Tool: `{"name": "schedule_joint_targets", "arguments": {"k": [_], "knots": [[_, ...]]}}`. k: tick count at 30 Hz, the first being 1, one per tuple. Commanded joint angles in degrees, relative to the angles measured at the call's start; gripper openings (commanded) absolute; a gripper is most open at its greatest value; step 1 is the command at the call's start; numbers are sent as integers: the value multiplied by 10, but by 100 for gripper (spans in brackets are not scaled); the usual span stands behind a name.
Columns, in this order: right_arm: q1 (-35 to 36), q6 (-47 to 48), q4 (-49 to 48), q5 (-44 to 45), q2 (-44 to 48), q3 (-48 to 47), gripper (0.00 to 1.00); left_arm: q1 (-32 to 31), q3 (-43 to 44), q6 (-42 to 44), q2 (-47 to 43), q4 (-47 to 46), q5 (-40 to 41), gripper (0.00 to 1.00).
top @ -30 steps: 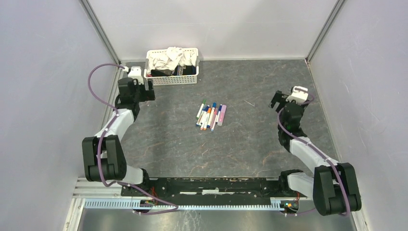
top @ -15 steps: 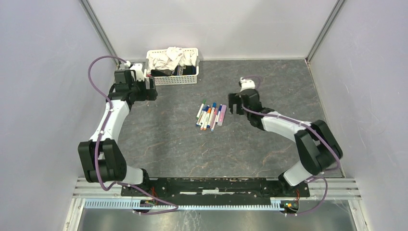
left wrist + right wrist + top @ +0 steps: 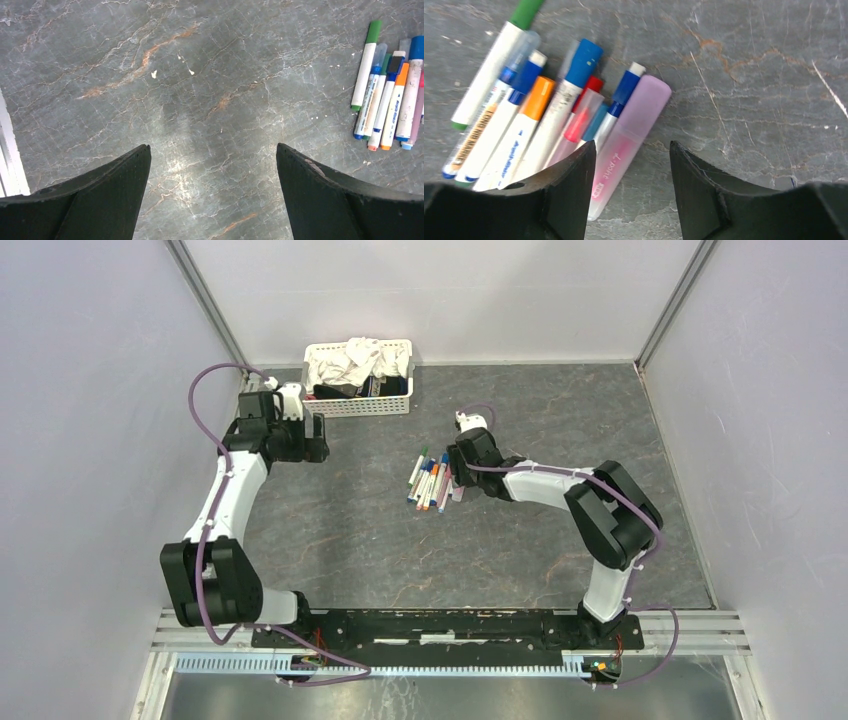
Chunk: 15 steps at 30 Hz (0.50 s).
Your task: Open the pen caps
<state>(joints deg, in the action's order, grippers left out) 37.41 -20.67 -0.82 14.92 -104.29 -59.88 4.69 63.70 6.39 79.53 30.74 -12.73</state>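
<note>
Toward far-left corner, left gripper (image 3: 212, 150) hovers over counter (image 3: 200, 75), fingers spread, holding nothing. Mid-counter, pens (image 3: 433, 480) lie bunched; pen caps (image 3: 585, 56) all seated, none pulled yet. Over the bunch's right side, right gripper (image 3: 631, 145) hangs above lilac pen (image 3: 636, 117), fingers apart, nothing pinched.

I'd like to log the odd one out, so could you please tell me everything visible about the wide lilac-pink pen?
The lilac-pink pen is wider than the others, of frosted translucent plastic: lilac at its far end, pinker with small print nearer the camera. It looks capped. It lies flat on the grey table at the bundle's right edge, alongside a blue-capped pen. The open right gripper hovers over its far part; contact cannot be judged.
</note>
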Motion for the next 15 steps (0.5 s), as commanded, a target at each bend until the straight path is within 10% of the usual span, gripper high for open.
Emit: {"name": "schedule_joint_targets", "arguments": {"k": [1, 15], "knots": [[3, -18, 24, 38, -12, -8, 60, 1, 7, 36, -28, 18, -24, 100], [3, -17, 20, 37, -7, 26, 40, 0, 9, 36, -39, 35, -66, 100]]}}
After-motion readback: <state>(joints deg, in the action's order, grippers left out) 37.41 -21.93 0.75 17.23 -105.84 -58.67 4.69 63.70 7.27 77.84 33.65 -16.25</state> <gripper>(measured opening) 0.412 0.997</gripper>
